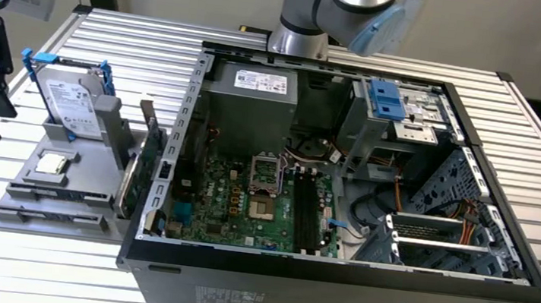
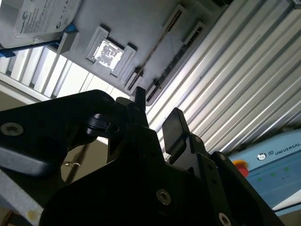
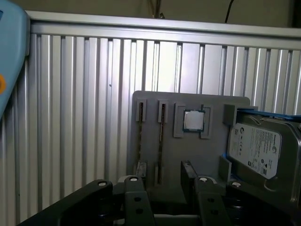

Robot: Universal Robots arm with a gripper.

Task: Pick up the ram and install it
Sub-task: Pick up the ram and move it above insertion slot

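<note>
The ram [image 3: 161, 141] is shown standing on edge in a slot of the grey holder [image 3: 188, 155], not yet gripped. The jaws of the gripper [image 3: 164, 186] are spread apart and hold nothing. In the second wrist view the fingers [image 2: 175, 123] are seen with a clear gap between them, apart from the holder. The ram lies roughly in line with that gap. A second stick [image 3: 140, 136] is held in a parallel slot just beside it, and which of the two is aimed at cannot be told. On the ram's other side a processor chip [image 3: 193, 120] lies flat in its recess. Beyond that, a hard drive [image 3: 256, 150] in a blue frame is propped up.

The step in hand is judged to be the approach for the pick-up. The fingers must be set across the thin faces of the stick, within the narrow room left by the neighbouring slot, and a straight lift is required.

The holder is set at the exterior view's left of the open computer case [image 1: 337, 281], with an expansion card [image 1: 147, 164] upright between them. Open slatted table [image 1: 63, 273] is left on the holder's near side. The black motherboard slots [image 1: 306, 213] lie below the case rim, so the case wall has to be cleared.
</note>
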